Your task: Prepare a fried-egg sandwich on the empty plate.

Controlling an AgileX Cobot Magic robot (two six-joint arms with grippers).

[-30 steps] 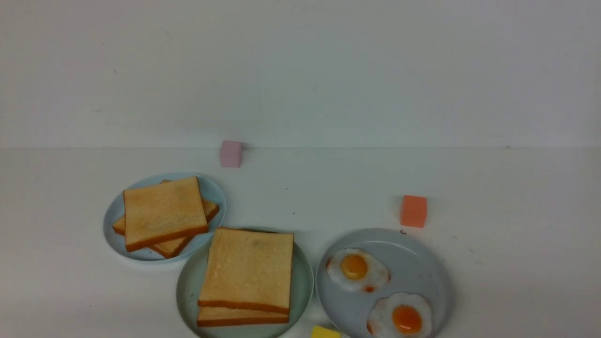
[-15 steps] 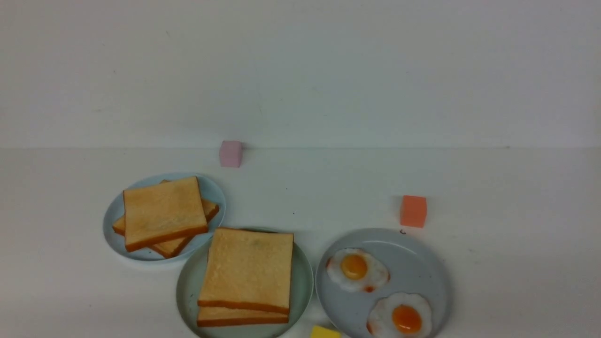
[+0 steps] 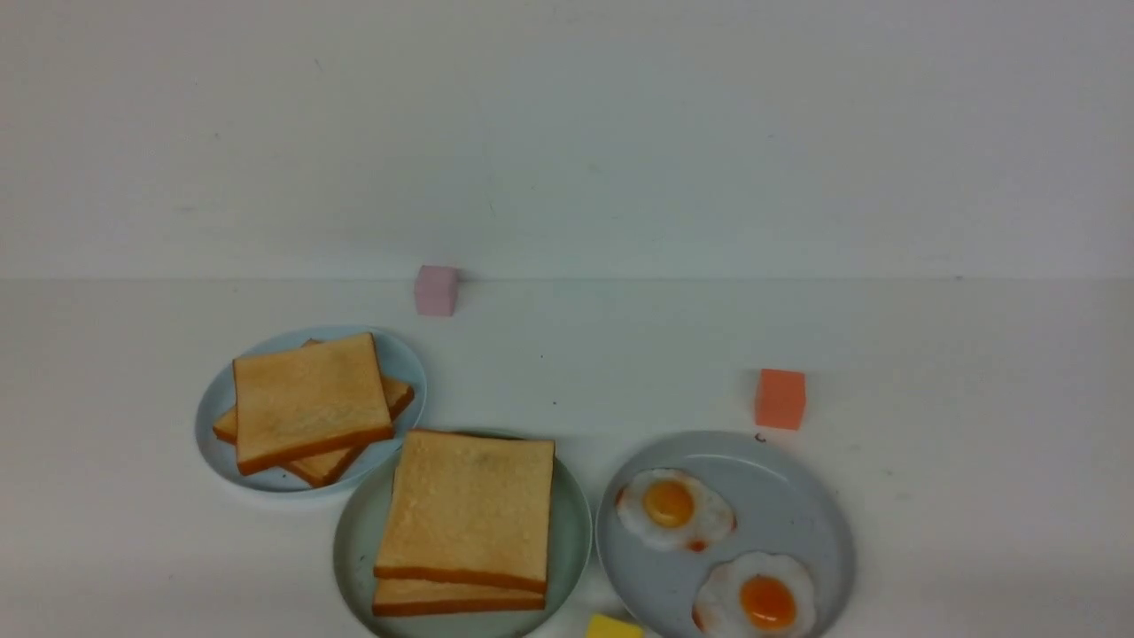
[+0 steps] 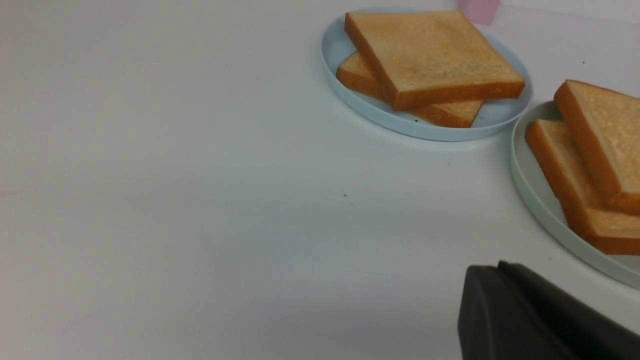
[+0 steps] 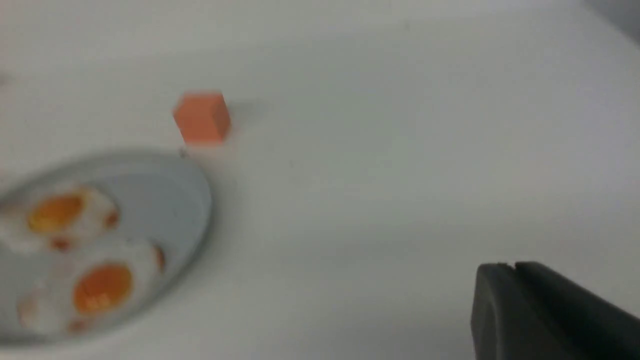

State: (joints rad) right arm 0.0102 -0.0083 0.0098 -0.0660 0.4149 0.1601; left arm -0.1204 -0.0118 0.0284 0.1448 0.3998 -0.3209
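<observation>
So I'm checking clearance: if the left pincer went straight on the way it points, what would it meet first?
Probably the bare table in front of the pale-blue toast plate, near the left pincer; depth is unclear.

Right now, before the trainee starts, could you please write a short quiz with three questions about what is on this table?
1. True or false: the round grey-blue plate holds two white fried eggs with orange yolks.
2. The small orange cube stands: A, on that plate; B, beyond it, not on it; C, under it.
3. How many square golden toast slices show on the round pale mint-green plate?
Key: 1 true; 2 B; 3 two.
</observation>
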